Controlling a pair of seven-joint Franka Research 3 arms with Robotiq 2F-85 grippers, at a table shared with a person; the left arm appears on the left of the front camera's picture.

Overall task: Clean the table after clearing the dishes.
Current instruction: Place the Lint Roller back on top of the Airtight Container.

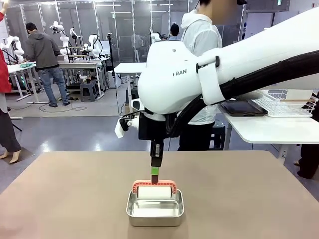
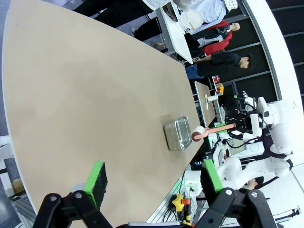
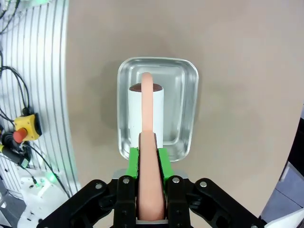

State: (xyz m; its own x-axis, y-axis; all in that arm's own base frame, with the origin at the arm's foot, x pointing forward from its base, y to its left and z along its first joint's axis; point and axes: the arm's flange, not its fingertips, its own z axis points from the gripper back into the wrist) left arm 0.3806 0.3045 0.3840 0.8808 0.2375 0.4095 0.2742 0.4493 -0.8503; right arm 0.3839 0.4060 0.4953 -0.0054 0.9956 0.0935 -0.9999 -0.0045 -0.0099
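R claw clenched on salmon-pink-handled white lint roller, roller head over small shiny steel rectangular pan on tan-brown matte surface. L claw released, above surface edge.

We see a small shiny steel pan near-centre, with a white lint roller on a pink frame over its far rim, maybe touching. Far right: a white side table carrying a wire rack and a dark tray.
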